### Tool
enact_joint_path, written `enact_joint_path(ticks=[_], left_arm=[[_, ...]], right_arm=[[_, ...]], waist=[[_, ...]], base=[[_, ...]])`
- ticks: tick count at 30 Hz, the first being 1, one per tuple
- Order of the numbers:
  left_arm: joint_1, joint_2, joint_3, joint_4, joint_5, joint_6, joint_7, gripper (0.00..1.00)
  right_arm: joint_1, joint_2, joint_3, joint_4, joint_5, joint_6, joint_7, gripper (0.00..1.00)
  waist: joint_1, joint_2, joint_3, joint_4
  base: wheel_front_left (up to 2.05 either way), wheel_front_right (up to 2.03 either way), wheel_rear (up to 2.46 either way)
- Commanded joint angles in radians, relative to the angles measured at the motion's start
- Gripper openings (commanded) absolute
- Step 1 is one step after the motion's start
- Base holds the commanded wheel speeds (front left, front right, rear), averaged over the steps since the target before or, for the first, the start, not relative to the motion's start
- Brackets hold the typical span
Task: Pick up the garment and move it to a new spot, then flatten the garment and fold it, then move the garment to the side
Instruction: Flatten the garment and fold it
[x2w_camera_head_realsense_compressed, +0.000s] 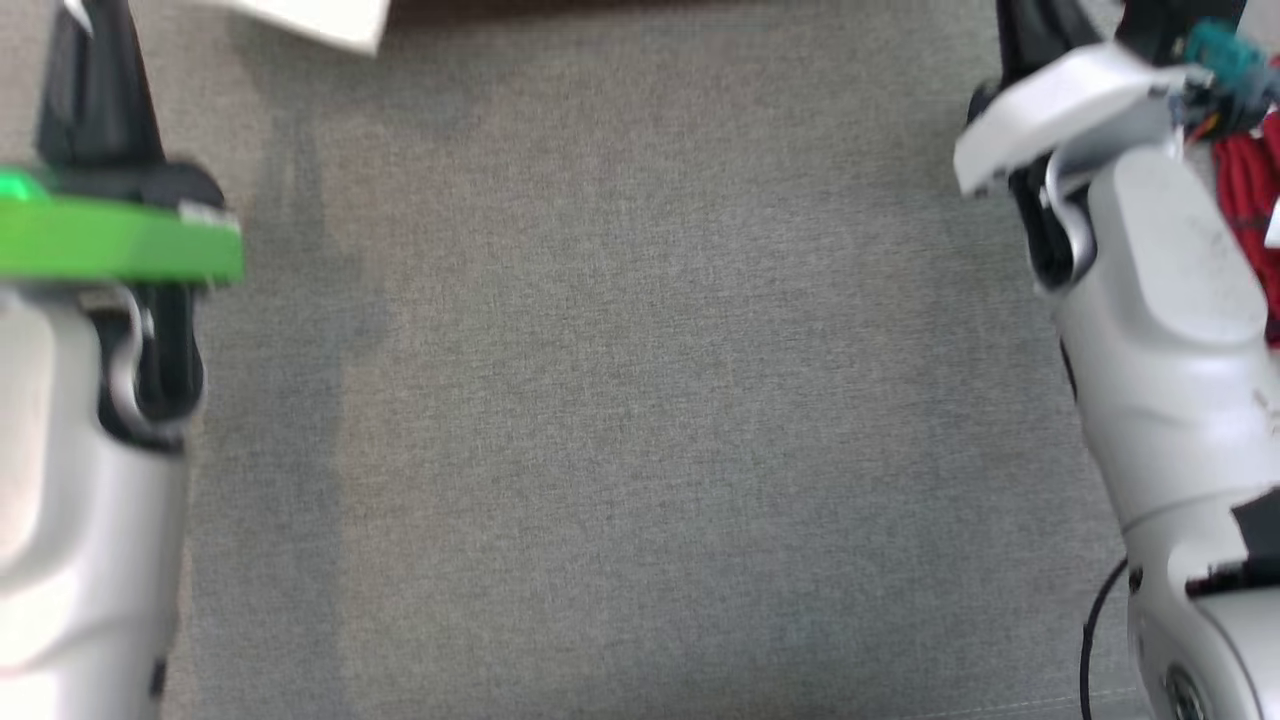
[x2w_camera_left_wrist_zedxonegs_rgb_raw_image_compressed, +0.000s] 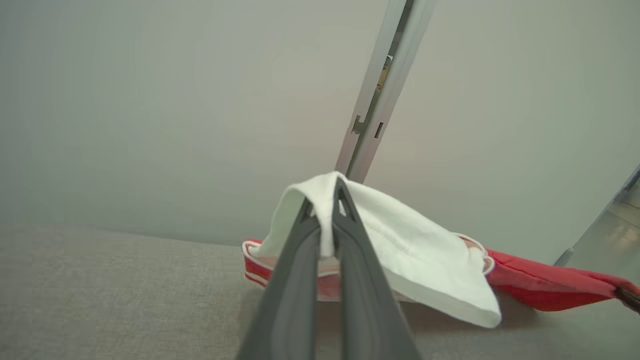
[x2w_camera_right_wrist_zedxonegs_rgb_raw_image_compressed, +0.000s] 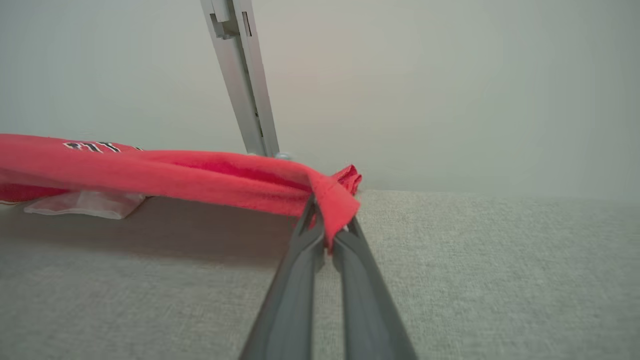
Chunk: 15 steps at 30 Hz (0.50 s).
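Red-and-white garment (x2w_camera_left_wrist_zedxonegs_rgb_raw_image_compressed: 425, 260), seemingly soft and light, sags between the left gripper (x2w_camera_left_wrist_zedxonegs_rgb_raw_image_compressed: 327, 212), clamped on its white edge, and the right gripper (x2w_camera_right_wrist_zedxonegs_rgb_raw_image_compressed: 327, 227), clamped on its red hem.

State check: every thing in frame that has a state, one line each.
left end effector: shut, pinching the garment's white part.
right end effector: shut, pinching the garment's red hem.
garment: bunched, not flattened or folded, strung between both end effectors, pinched ends raised off the grey surface.
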Motion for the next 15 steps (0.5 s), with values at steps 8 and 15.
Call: enact_joint_path(ticks=[8, 15], left_arm=[[0.396, -0.035, 0.079, -0.184, -0.010, 0.010, -0.003, 0.00], [0.658, -0.055, 0.067, -0.332, -0.009, 0.047, 0.005, 0.00]], right_arm=[[0.255, -0.020, 0.065, -0.073, 0.125, -0.002, 0.004, 0.00], [0.507, -0.034, 0.041, -0.266, 0.194, -0.002, 0.074, 0.00]], waist=[[0.0000, 0.0000, -0.201, -0.011], [0.0000, 0.0000, -0.315, 0.015]], base=[[0.00, 0.00, 0.00], [0.00, 0.00, 0.00]])
